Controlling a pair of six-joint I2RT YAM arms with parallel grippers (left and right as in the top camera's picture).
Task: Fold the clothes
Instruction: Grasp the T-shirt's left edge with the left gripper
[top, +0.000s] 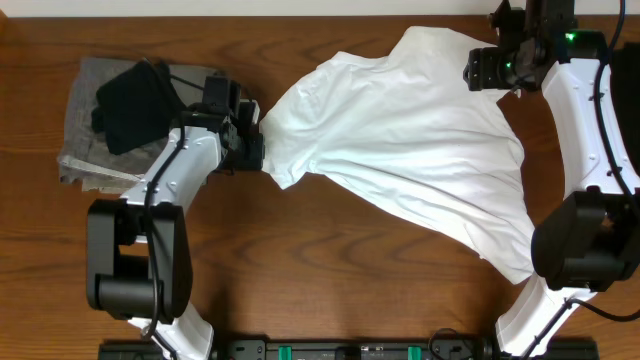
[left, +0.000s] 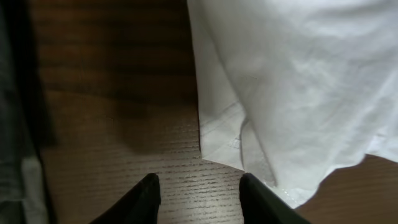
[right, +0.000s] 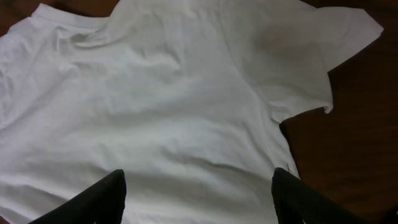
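Observation:
The white T-shirt (top: 400, 140) lies spread and wrinkled across the middle and right of the wooden table, plain side up; no print shows. My left gripper (top: 250, 148) is open and empty just beside the shirt's left sleeve end (left: 224, 143), low over bare wood (left: 198, 186). My right gripper (top: 490, 68) is open and empty, held above the shirt's far right part. In the right wrist view the shirt (right: 161, 106) fills the frame, with a sleeve (right: 323, 56) at the upper right, and the fingers (right: 199, 186) are wide apart over it.
A stack of folded grey and black clothes (top: 125, 115) lies at the far left, behind my left arm; its edge shows in the left wrist view (left: 18, 155). The brown wooden table (top: 330, 260) is bare in front of the shirt.

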